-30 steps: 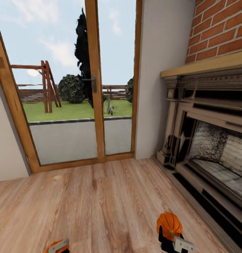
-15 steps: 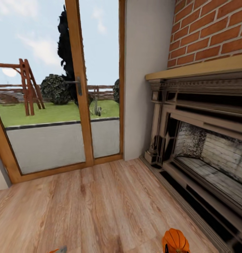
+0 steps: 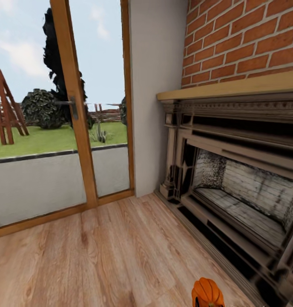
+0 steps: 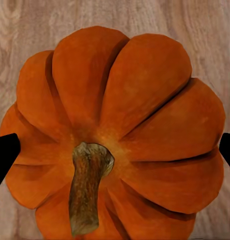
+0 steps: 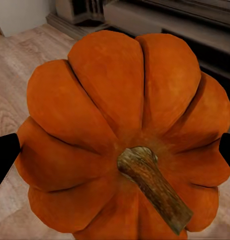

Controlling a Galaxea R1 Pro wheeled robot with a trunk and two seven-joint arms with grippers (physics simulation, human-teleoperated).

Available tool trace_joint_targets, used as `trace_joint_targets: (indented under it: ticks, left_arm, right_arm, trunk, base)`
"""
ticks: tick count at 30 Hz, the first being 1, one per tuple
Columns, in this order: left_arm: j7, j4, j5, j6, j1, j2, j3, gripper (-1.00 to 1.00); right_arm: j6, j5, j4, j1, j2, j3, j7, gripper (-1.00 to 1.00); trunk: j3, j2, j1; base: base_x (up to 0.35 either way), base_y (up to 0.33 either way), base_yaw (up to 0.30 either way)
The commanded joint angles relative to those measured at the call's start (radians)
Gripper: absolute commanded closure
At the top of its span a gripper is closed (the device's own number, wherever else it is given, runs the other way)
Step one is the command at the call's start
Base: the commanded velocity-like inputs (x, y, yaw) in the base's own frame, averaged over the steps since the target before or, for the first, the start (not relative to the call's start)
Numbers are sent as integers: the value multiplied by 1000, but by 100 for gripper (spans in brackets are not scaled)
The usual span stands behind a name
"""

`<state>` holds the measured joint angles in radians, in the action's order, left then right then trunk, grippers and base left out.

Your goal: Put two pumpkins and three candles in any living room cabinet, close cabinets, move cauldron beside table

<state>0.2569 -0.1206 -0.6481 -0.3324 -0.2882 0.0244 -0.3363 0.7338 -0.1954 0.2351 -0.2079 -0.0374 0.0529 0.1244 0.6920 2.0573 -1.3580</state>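
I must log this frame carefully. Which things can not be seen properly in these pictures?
- Head view: the right pumpkin is cut off by the bottom edge, so its grip is hidden.
- Left wrist view: the pumpkin hides the left hand contact; dark fingers sit at the edges.
- Right wrist view: same, the pumpkin covers the right hand.
- Fireplace: cut off at right.

Plain black fingertips, no markings

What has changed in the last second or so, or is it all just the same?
Mostly the camera turned right: the glass door and garden slid left in the head view and the fireplace came further into frame, so the room itself did not move. The right pumpkin sank toward the frame's bottom. Unchanged: each end effector still holds a pumpkin, left and right.
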Motion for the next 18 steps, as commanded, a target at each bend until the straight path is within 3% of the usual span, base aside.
trace_joint_targets:
  ticks: [1, 9, 18]
  left_arm:
    - [11, 5, -1, -12, 0, -6, -8, 100]
    - [11, 23, -3, -45, 0, -15, -9, 100]
    - [12, 27, -4, -71, 0, -17, -9, 100]
  right_arm:
    - [2, -5, -1, -1, -1, 5, -13, 100]
    - [-2, -10, -18, -1, -2, 2, -36, 100]
    - [-2, -9, -25, -1, -3, 1, -37, 100]
  trunk:
    - [-2, -7, 4]
    - [-27, -63, 35]
    - [-27, -63, 35]
  base:
    - [0, 0, -265]
    - [0, 0, -267]
    - [0, 0, -272]
